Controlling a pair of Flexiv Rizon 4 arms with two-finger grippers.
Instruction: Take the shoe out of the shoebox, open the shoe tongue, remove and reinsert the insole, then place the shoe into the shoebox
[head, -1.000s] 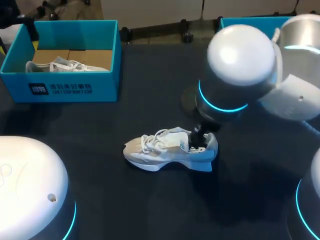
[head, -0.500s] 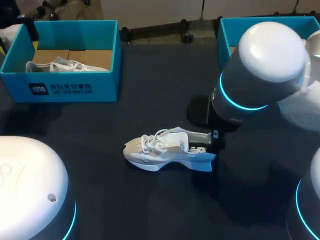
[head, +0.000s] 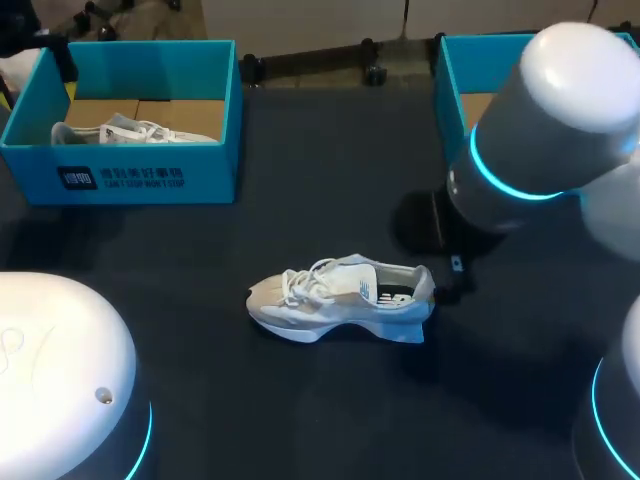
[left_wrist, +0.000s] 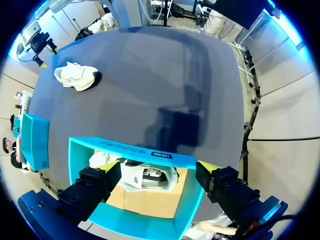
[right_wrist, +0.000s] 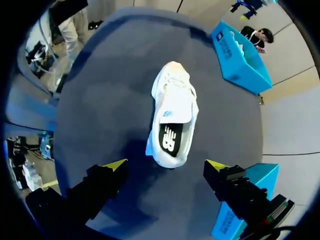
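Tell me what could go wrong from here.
1. The shoe lies loose on the table with nothing holding it. The open right gripper behind its heel may shove it along rather than catch the insole.
2. The left gripper hangs open over the far shoebox, likely too far off to brace the shoe.

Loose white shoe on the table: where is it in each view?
Head view: shoe on the table, mid-picture.
Left wrist view: shoe far across the table, beyond the shoebox under the left gripper.
Right wrist view: shoe just ahead of the right gripper, heel nearest.
Shared landmark: that teal shoebox, holding a second shoe.
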